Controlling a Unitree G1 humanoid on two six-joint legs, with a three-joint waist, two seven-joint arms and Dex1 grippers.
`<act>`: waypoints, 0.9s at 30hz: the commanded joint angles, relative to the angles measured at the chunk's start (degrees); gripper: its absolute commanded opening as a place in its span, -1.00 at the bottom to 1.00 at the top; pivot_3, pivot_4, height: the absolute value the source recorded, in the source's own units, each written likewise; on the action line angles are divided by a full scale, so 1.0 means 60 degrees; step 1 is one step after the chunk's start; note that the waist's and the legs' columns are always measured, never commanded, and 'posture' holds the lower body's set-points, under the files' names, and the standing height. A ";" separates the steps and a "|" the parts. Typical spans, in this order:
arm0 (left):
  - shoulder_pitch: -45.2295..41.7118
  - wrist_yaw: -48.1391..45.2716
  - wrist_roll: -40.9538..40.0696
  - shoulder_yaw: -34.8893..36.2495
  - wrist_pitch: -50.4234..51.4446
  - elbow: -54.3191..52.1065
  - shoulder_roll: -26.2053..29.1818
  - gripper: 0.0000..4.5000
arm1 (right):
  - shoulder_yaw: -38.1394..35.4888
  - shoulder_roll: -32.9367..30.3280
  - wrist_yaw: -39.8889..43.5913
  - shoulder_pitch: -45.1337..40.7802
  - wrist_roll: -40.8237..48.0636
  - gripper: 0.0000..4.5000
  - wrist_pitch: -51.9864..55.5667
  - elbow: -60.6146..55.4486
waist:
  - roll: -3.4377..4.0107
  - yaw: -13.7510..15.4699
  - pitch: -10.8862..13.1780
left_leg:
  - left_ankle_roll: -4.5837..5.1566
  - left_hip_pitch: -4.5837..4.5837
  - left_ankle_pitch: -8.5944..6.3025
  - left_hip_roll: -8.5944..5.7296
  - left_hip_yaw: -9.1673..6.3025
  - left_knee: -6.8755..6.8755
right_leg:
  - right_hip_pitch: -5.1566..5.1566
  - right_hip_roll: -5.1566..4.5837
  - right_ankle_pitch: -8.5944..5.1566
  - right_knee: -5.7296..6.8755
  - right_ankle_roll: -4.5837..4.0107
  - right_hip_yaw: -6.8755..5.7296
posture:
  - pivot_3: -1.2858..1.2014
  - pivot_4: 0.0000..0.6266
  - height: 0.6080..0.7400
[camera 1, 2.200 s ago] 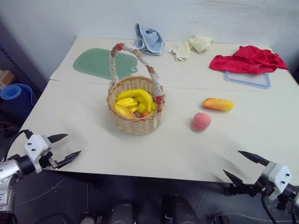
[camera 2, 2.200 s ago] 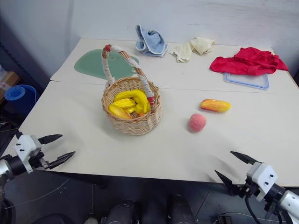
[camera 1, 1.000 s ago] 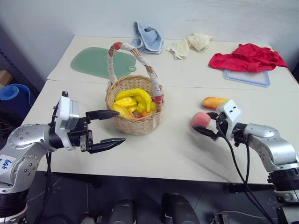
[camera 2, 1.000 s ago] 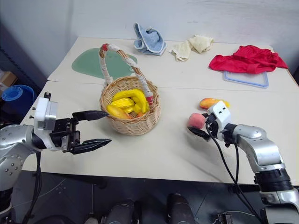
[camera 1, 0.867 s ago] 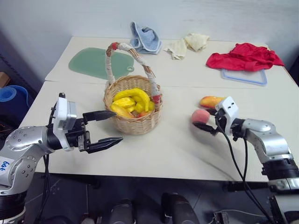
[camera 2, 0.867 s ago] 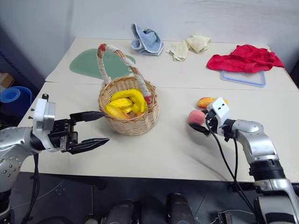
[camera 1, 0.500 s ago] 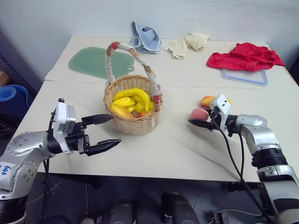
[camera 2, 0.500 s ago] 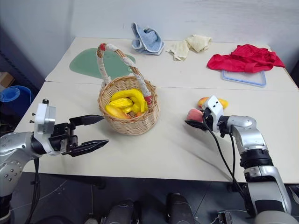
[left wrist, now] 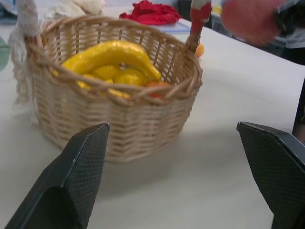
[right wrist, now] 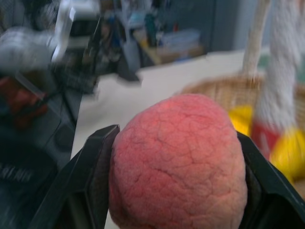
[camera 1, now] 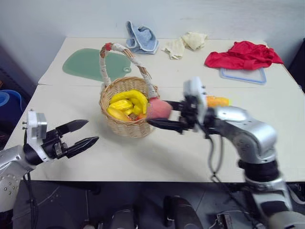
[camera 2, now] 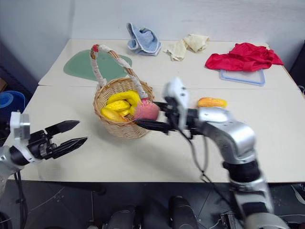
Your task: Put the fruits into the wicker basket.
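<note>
My right gripper point(camera 1: 156, 113) is shut on the fuzzy pink-red peach point(camera 1: 159, 108), one finger above it and one below. It holds the peach in the air at the right rim of the wicker basket point(camera 1: 123, 125), beside the red end of the handle point(camera 1: 125, 49). In the right wrist view the peach point(right wrist: 178, 162) sits between both fingers. The orange-yellow mango point(camera 1: 217, 101) lies on the table behind my right forearm. My left gripper point(camera 1: 80, 134) hangs open at the table's near left edge, pointing at the basket point(left wrist: 114, 109) and apart from it.
Yellow bananas point(camera 1: 127, 99) lie in the basket. At the back are a green mat point(camera 1: 86, 67), a blue cloth point(camera 1: 140, 37), a cream cloth point(camera 1: 183, 43) and a red cloth point(camera 1: 240, 53) on a blue-rimmed tray point(camera 1: 244, 77).
My right gripper closed on the peach, lifted it off the table and carried it left to the basket's rim. My left gripper drew back to the left and higher, away from the basket.
</note>
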 commanded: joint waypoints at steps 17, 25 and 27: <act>0.0302 0.0367 -0.0467 0.0332 0.0234 -0.1196 -0.0035 1.00 | 0.0747 0.1113 0.0342 0.0533 -0.1188 0.97 -0.2878 -0.0243 | -0.0017 -0.0046 -0.0010 | 0.0032 -0.0022 0.0003 -0.0014 0.0007 -0.0009 | 0.0012 -0.0009 0.0003 -0.0021 0.0006 -0.0022 | 0.03 -0.52 1.00; -0.1102 0.0106 -0.0308 -0.0638 0.0161 -0.0732 -0.0017 1.00 | -0.1922 -0.1525 0.1772 0.3631 0.0836 0.97 -0.2451 -0.1646 | -0.0023 0.0175 -0.0013 | 0.0079 -0.0022 -0.0022 -0.0039 -0.0002 -0.0004 | 0.0070 -0.0021 0.0024 -0.0119 0.0044 -0.0024 | 0.03 -0.52 1.00; -0.1482 -0.0016 -0.0297 -0.0901 0.0156 -0.0649 -0.0005 1.00 | -0.2959 -0.2063 0.1877 0.4954 0.0305 0.97 -0.3426 -0.1397 | -0.0024 0.0223 -0.0013 | 0.0086 -0.0022 -0.0018 -0.0045 0.0009 -0.0004 | 0.0072 -0.0022 0.0024 -0.0126 0.0045 -0.0020 | 0.03 -0.52 1.00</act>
